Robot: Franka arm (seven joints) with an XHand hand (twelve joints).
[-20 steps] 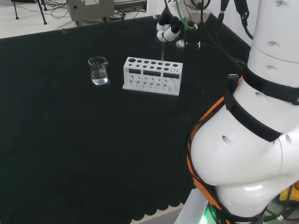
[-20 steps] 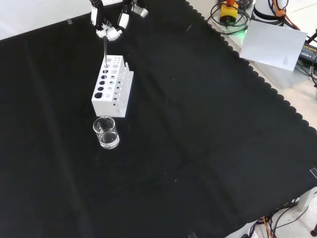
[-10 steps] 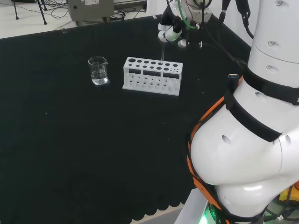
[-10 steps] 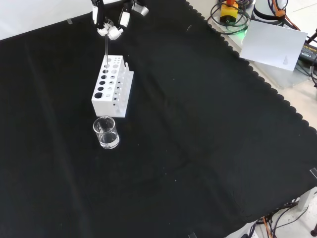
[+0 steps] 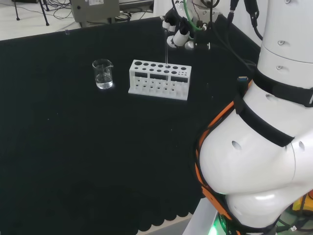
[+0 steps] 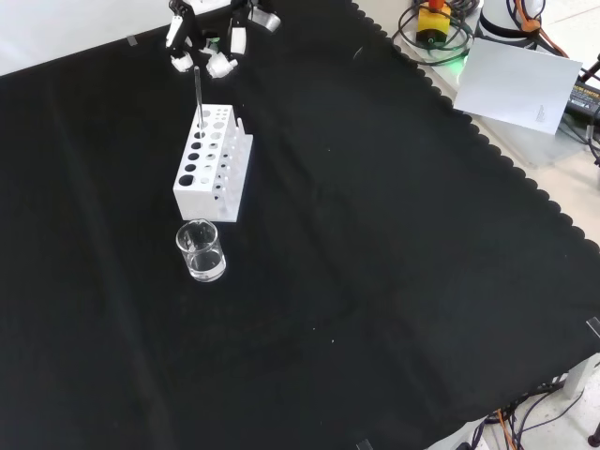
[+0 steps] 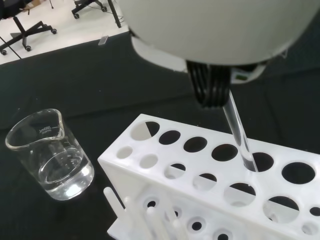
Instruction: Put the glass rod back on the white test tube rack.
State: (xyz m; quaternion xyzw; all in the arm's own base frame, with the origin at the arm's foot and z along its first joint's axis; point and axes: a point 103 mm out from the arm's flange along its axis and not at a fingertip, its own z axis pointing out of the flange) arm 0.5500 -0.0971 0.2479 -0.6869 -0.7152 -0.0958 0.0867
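1. The head view looks from behind and above the arm's base, over the big white arm links at its right, onto the black cloth.
2. The front view looks down from the head view's left side, farther off, taking in the cloth's scalloped edge.
3. The wrist view sits very close, probably just above the white test tube rack.
4. All three share the rack and the beaker.
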